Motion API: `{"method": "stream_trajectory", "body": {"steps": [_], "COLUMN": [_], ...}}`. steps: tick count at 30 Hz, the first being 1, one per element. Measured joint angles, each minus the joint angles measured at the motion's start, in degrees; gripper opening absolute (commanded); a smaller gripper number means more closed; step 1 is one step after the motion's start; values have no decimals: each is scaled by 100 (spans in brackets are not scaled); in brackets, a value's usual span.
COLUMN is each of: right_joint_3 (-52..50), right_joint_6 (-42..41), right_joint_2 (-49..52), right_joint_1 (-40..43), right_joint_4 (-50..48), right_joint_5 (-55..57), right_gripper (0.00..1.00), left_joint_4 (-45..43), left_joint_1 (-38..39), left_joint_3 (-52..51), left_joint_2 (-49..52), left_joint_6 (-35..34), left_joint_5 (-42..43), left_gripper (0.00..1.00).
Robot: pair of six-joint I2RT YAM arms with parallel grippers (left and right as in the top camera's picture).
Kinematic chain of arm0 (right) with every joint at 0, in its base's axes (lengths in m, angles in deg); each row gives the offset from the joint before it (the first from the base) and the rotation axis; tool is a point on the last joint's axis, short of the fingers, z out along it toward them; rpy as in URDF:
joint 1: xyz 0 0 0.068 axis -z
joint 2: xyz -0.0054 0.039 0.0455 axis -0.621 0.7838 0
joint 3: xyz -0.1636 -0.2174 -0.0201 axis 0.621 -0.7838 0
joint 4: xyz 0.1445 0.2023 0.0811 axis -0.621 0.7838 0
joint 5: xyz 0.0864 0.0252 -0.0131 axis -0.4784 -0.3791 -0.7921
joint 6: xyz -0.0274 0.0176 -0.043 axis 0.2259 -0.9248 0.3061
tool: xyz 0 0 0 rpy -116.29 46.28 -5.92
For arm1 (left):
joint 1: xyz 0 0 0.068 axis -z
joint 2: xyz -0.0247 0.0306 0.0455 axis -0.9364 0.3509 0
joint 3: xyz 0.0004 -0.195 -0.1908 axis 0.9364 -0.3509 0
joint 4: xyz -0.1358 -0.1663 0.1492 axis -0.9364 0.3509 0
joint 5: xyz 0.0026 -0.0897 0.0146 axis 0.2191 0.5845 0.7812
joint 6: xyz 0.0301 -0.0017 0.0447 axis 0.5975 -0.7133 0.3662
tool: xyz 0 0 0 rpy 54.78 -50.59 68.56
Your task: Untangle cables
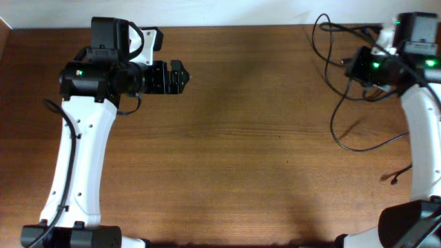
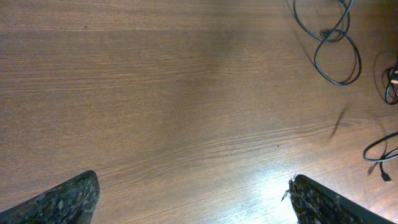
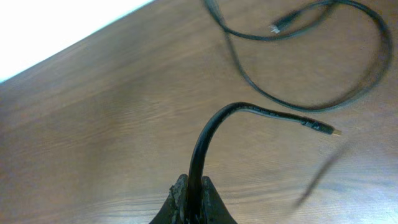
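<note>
The cables (image 1: 336, 118) are thin black cords looping across the table's far right, with a loose end (image 1: 395, 176) lying nearer the front. My right gripper (image 3: 193, 194) is shut on one cable (image 3: 214, 124), which rises from between the fingers and bends right to a small plug (image 3: 331, 131) held above the wood. A second cable (image 3: 348, 93) loops behind it on the table, its plug (image 3: 277, 28) near the top. From overhead the right gripper (image 1: 351, 66) sits among the loops. My left gripper (image 1: 178, 76) is open a little left of the middle over bare wood; its view shows the cables (image 2: 339, 46) far off.
The brown wooden table (image 1: 241, 151) ends at a white strip along the back edge (image 1: 227, 21). Both white arms reach in from the front corners, the left one (image 1: 83, 151) carrying its own thicker black cable (image 1: 60, 117).
</note>
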Motion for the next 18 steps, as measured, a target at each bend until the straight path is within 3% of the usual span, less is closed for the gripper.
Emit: {"method": "stream_trajectory", "body": {"steps": [4, 8, 11, 12, 17, 18], "right_joint_3": [-44, -214, -881, -1176, -2900, -3191], "right_joint_6": [831, 2761, 3547, 3567, 2022, 1672], "right_joint_2": [-116, -391, -428, -426, -398, -372], "right_joint_1": [940, 1858, 2446, 2643, 3379, 3377], "right_joint_4": [81, 614, 885, 774, -1375, -1565], "right_joint_5": [-1067, -3418, -3324, -3086, -1384, -1235], "right_gripper": [4, 4, 4, 4, 5, 13], "left_joint_4": [-2, 2, 0, 0, 2, 0], "left_joint_1": [0, 0, 0, 0, 0, 0], "left_joint_3": [0, 0, 0, 0, 0, 0], "left_joint_2": [0, 0, 0, 0, 0, 0], "left_joint_6": [0, 0, 0, 0, 0, 0], "left_joint_5": [-2, 0, 0, -2, 0, -2], "left_gripper": [99, 99, 99, 99, 99, 99]}}
